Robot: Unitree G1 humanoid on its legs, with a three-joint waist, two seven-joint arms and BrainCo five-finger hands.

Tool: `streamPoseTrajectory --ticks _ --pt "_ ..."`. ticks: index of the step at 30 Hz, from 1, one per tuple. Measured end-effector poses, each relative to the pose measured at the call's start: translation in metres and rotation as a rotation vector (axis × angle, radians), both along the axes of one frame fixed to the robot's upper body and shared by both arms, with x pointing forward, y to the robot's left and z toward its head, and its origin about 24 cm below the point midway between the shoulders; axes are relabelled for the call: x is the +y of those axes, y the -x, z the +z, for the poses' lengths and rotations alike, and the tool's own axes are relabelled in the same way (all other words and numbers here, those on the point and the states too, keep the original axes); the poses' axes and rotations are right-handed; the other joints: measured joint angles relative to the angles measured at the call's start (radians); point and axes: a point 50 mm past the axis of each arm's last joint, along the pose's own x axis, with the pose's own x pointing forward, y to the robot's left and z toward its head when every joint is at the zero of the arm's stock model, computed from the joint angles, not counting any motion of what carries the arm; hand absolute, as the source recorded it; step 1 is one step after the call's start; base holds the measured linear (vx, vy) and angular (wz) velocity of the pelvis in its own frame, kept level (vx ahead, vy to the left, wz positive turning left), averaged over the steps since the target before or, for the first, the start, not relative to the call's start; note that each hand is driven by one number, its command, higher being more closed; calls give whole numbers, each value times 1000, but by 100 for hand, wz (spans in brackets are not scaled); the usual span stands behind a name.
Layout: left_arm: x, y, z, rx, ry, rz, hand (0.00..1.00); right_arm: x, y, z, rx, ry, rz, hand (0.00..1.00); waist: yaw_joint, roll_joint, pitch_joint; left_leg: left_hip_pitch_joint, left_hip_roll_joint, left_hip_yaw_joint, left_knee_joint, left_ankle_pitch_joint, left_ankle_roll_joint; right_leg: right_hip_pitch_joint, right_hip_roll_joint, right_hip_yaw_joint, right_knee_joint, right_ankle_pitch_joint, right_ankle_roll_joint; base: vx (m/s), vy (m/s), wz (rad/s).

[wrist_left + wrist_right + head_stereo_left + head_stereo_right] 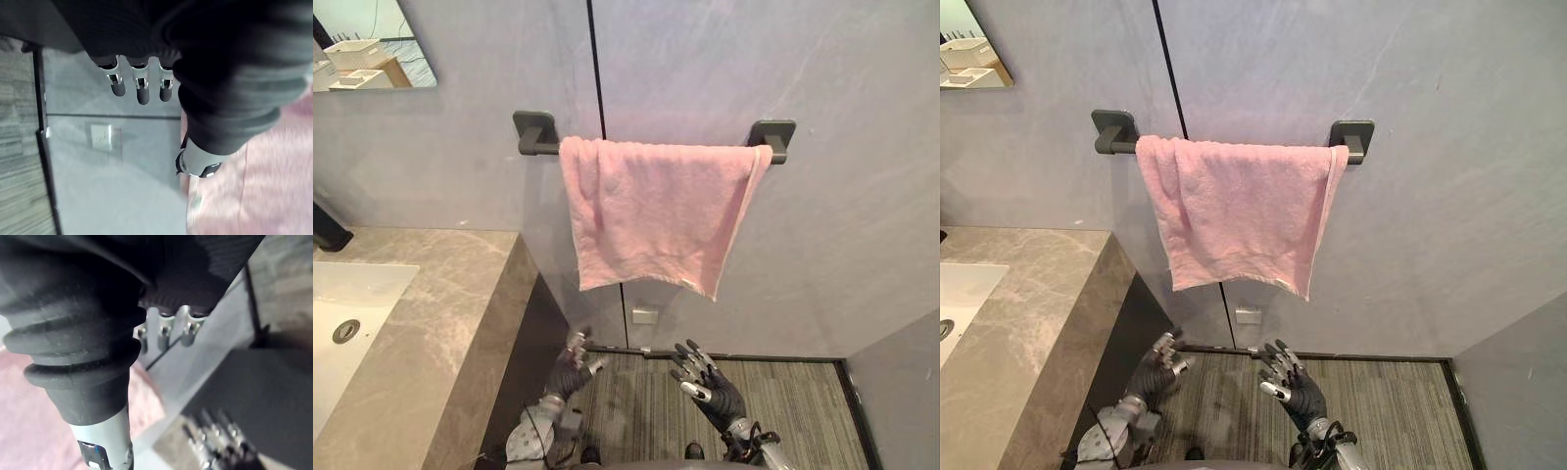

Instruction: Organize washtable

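Left hand (574, 366) and right hand (707, 384), fingers spread and empty, are hovering below the pink towel (651, 211); a lopsided tug could drag it off the rail (546, 149).

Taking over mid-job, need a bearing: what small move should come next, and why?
Probably raise the right hand toward the lower right corner of the pink towel. It hangs skewed on the towel bar, its bottom edge slanting down to the right, and both hands, the left hand too, are well below it, open and holding nothing.
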Motion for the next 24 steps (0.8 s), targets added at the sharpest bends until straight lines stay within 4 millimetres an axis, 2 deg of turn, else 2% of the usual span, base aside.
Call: streamPoseTrajectory --ticks 3,7,10,14,16,20,24 --pt "-7 8 20 -37 107 -190 0 1 -4 10 -70 -6 115 0 -3 1 -23 0 -4 2 5 -12 4 0 4 16 -14 0 3 69 -4 -13" --pt "1 3 45 -109 227 -238 0 -2 -17 22 -145 -12 146 0 -10 -1 -25 10 -6 0 49 -31 11 32 3 23 -19 13 5 83 12 -5" --pt "9 -4 67 -165 309 -290 0 2 -34 39 -235 -138 133 0 -26 -2 -25 32 -5 1 80 -63 14 72 2 30 -37 14 7 54 25 -7" --pt "10 -32 93 -325 422 -242 0 17 -52 54 -306 -243 121 0 -26 -8 -27 60 -9 7 85 -79 19 103 0 45 -52 18 11 4 19 -6" --pt "7 -57 106 -432 485 -198 0 27 -64 58 -323 -250 139 0 -25 -16 -32 61 -13 7 85 -78 17 103 -4 47 -52 20 14 0 0 0" --pt "-2 -84 103 -464 485 -141 0 29 -86 66 -364 -213 123 0 -27 -15 -30 49 -23 5 87 -77 19 90 -12 49 -52 25 18 0 0 0" --pt "-12 -109 123 -564 435 -157 0 35 -111 96 -498 -200 116 0 -27 -20 35 -52 -20 -8 146 -78 23 13 -14 51 -25 41 14 -53 -8 1"
